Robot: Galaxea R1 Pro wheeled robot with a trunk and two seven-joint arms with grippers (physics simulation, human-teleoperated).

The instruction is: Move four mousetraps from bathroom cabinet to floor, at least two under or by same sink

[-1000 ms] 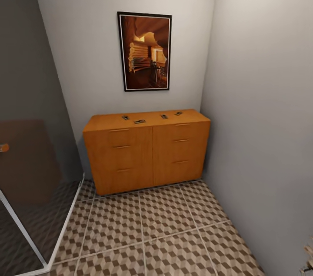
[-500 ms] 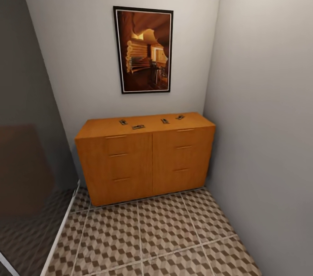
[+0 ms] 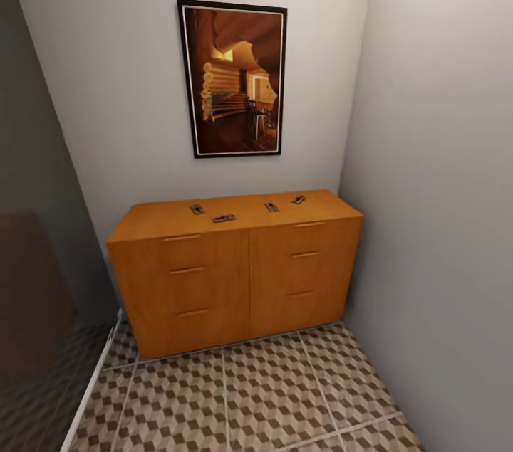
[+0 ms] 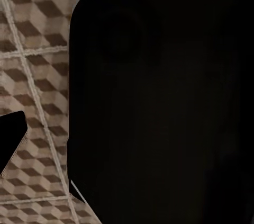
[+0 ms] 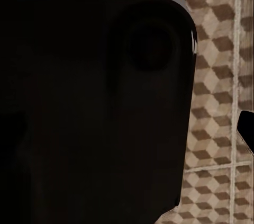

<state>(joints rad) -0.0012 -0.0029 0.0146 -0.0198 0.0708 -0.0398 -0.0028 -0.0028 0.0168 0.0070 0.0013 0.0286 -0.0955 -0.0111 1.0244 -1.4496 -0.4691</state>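
Observation:
The cabinet [image 3: 235, 274], a low orange-brown dresser with drawers in two columns, stands against the far wall in the head view. Several mousetraps lie on its top: one at the left [image 3: 197, 209], one nearer the front edge [image 3: 224, 218], one right of centre [image 3: 271, 207] and one at the far right [image 3: 298, 199]. The bathroom floor [image 3: 263, 395] of cube-patterned tiles stretches in front of it and also shows in both wrist views [image 4: 37, 75] [image 5: 217, 102]. A dark finger [image 4: 10, 139] shows at the left wrist view's edge, another finger [image 5: 247, 128] at the right wrist view's edge.
A framed picture [image 3: 231, 78] hangs above the cabinet. A grey wall [image 3: 442, 188] closes the right side. A dark glass shower screen [image 3: 35, 281] with a white sill [image 3: 92, 388] bounds the left. The robot's black body [image 4: 159, 102] [image 5: 90, 102] blocks much of both wrist views.
The head camera has moved closer to the cabinet, which now looks larger and sits lower in the picture. The shower screen has slid toward the left edge. The mousetraps lie as before.

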